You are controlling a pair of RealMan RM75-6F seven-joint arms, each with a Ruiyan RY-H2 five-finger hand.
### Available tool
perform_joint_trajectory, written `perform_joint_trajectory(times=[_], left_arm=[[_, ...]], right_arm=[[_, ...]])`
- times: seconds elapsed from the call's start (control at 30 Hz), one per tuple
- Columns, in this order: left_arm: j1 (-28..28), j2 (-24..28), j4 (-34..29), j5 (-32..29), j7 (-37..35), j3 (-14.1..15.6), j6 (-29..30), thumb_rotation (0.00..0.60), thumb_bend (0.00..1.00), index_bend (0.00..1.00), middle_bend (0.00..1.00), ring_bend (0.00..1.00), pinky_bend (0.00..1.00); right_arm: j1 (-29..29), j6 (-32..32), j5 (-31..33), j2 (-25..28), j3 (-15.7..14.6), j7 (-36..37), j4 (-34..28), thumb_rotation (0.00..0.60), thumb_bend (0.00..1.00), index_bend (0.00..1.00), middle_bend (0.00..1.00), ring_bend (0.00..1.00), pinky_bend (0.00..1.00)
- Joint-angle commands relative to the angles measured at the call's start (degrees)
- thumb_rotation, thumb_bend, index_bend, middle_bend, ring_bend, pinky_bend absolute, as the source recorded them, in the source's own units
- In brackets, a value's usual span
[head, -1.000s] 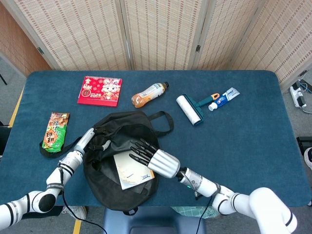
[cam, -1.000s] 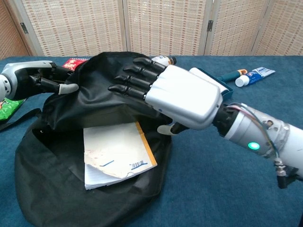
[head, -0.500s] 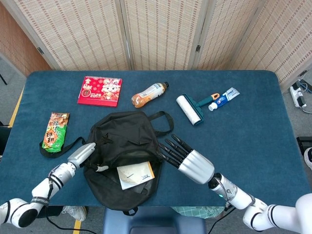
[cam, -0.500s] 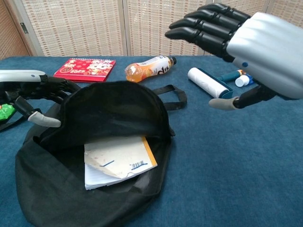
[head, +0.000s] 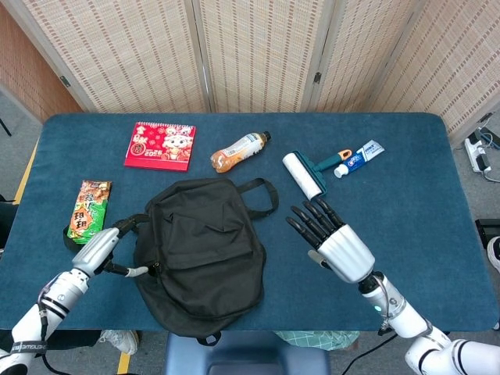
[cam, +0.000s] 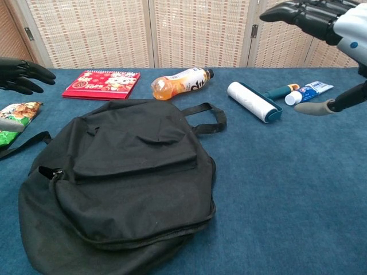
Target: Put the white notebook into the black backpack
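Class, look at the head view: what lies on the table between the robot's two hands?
The black backpack lies flat between the left hand and the right hand; the head view shows it best.

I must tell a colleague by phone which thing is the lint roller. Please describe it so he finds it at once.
Start at the black backpack in the middle of the blue table. Look beyond its right side, between the orange bottle and the toothpaste tube. The lint roller lies there: the only white cylinder on a teal handle.
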Motion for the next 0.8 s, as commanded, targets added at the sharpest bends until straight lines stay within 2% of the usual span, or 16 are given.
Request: perform_joint_trajectory(times=[0.03, 0.13, 0.23, 0.4, 0.53, 0.8], left_arm=[[3.2, -3.1, 2.5, -5.1, 6.9, -0.7, 6.9, 0.6, 0.21, 0.22, 0.18, 0.19, 0.13], [5.0, -4.9, 3.9, -7.4, 11.0, -0.8, 11.2, 0.6, 0.25, 0.24, 0.19, 0.19, 0.13], [6.6, -5.9, 4.9, -7.3, 13.1, -0.5, 14.6, 0.6, 0.27, 0.26, 0.19, 0.19, 0.13], [9.7, -8.1, 7.3, -5.5, 17.9, 0.6, 21.2, 0.6, 0.27, 0.26, 0.2, 0.19, 0.13], [12.4, -9.3, 8.5, -4.3, 21.9, 1.9, 25.9, 0.6, 0.27, 0.26, 0.2, 0.19, 0.13], [17.1, -10.2, 7.9, -2.1, 25.5, 3.9, 32.3, 0.6, 0.26, 0.24, 0.19, 0.18, 0.12]], right_arm=[[-2.1, -1.6, 2.8, 2.5, -0.3, 2.8, -2.1, 0.6, 0.24, 0.05, 0.14, 0.16, 0.26], [-3.8, -3.0, 5.0, 5.0, -0.7, 4.1, -3.7, 0.6, 0.26, 0.12, 0.18, 0.19, 0.3], [-5.2, -3.6, 5.9, 7.6, -1.5, 7.4, -4.7, 0.6, 0.26, 0.13, 0.18, 0.19, 0.3], [-8.6, -3.0, 8.1, 11.2, -2.1, 10.5, -6.5, 0.6, 0.26, 0.06, 0.17, 0.12, 0.19], [-12.9, -1.3, 12.1, 12.9, -1.9, 8.3, -7.6, 0.6, 0.26, 0.02, 0.16, 0.1, 0.18], [-19.9, 2.8, 15.8, 14.4, -1.3, 11.9, -7.9, 0.6, 0.26, 0.0, 0.1, 0.03, 0.14]])
